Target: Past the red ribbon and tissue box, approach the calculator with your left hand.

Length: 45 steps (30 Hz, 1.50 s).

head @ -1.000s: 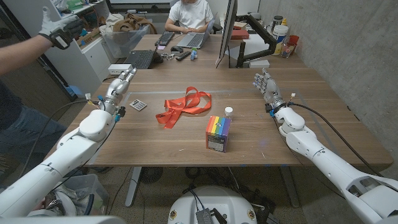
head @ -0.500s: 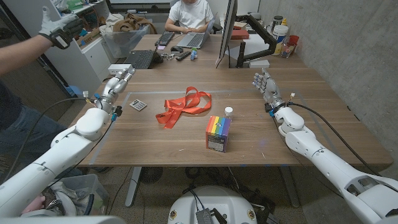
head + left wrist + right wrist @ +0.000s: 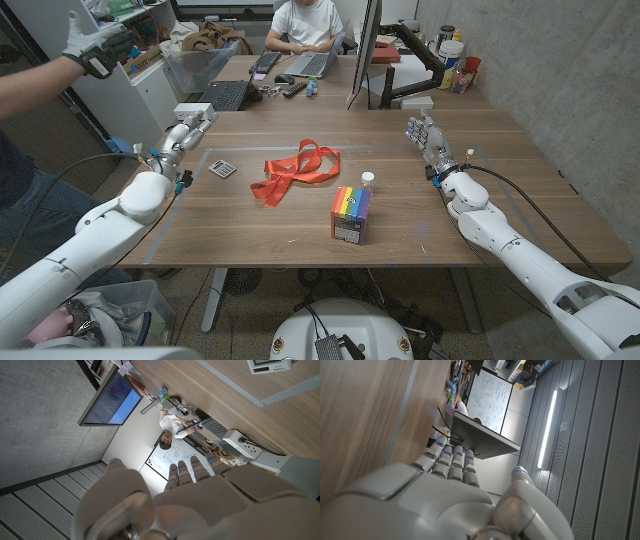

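We see a wooden table (image 3: pixel 300 225) with a small calculator (image 3: pixel 222 169) lying flat on it, just to the left of a looped red ribbon (image 3: pixel 298 170). A rainbow-striped tissue box (image 3: pixel 350 214) stands nearer the robot than the ribbon, with a small white-capped bottle (image 3: pixel 368 180) right behind it. The left hand (image 3: pixel 186 134) hovers beyond the calculator and to its left, fingers extended and apart, holding nothing. The right hand (image 3: pixel 428 140) stands well to the right of the ribbon, fingers straight, also released. A person sits at a further desk behind the table
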Tool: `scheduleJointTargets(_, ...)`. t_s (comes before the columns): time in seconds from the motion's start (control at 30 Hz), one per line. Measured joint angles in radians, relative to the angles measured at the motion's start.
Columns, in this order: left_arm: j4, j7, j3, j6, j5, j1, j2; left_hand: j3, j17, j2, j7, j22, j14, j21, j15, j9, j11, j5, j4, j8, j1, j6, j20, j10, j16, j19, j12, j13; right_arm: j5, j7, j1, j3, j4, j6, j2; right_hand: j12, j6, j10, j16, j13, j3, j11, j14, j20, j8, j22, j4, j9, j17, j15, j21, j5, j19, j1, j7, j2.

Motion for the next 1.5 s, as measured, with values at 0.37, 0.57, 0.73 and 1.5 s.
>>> scheduleJointTargets(0.37,-0.011,0.006,0.007,0.049,0.026,-0.006,0.023,0.0,0.0,0.004,-0.005,0.0,0.011,0.0,0.011,0.0,-0.005,0.0,0.0,0.0,0.004,0.005,0.006,0.005,0.007,0.006,0.0,0.0,-0.011,-0.01,0.0,-0.003,-0.005,-0.003,-0.006,0.0,0.005,0.004,0.0,0.0,0.0,0.004,0.011,0.0,0.0,0.0,0.0,0.0,0.005,0.0,0.0,0.0,0.011,0.0,-0.005,0.013)
scheduleJointTargets(0.57,-0.012,0.008,0.01,0.071,0.039,-0.01,0.028,0.0,0.0,0.004,-0.007,0.0,0.011,0.0,0.011,0.0,-0.005,0.0,0.0,0.0,0.004,0.007,0.006,0.005,0.007,0.006,0.007,0.001,-0.013,-0.014,-0.002,-0.004,-0.013,-0.003,-0.01,0.0,0.005,0.009,0.0,0.0,0.0,-0.002,0.011,0.0,0.0,0.0,0.0,0.0,0.005,0.0,0.0,0.0,0.011,0.0,-0.005,0.013)
scheduleJointTargets(0.73,-0.017,0.015,0.019,0.086,0.053,-0.018,0.039,0.0,0.0,0.004,-0.007,0.0,0.011,0.0,0.011,0.0,-0.005,-0.007,0.0,0.008,0.004,0.018,0.006,0.005,0.007,0.006,0.007,0.005,-0.016,-0.021,-0.005,-0.005,-0.018,-0.004,-0.012,0.0,0.009,0.012,0.0,0.0,0.0,0.002,0.013,0.006,0.0,0.0,0.0,0.0,0.005,0.003,-0.003,0.0,0.016,0.0,-0.009,0.013)
scheduleJointTargets(1.5,-0.043,0.025,0.043,0.173,0.105,-0.032,0.08,0.004,0.005,0.017,-0.014,0.005,0.023,0.007,0.009,0.0,-0.011,-0.007,-0.004,0.008,0.017,0.036,0.012,0.025,0.007,0.012,0.012,0.005,-0.019,-0.028,0.0,-0.012,-0.006,0.008,-0.002,0.0,0.011,0.032,0.0,0.0,0.0,0.004,0.023,0.002,0.0,0.0,0.0,0.0,0.002,0.002,-0.007,0.0,0.02,0.0,-0.011,0.013)
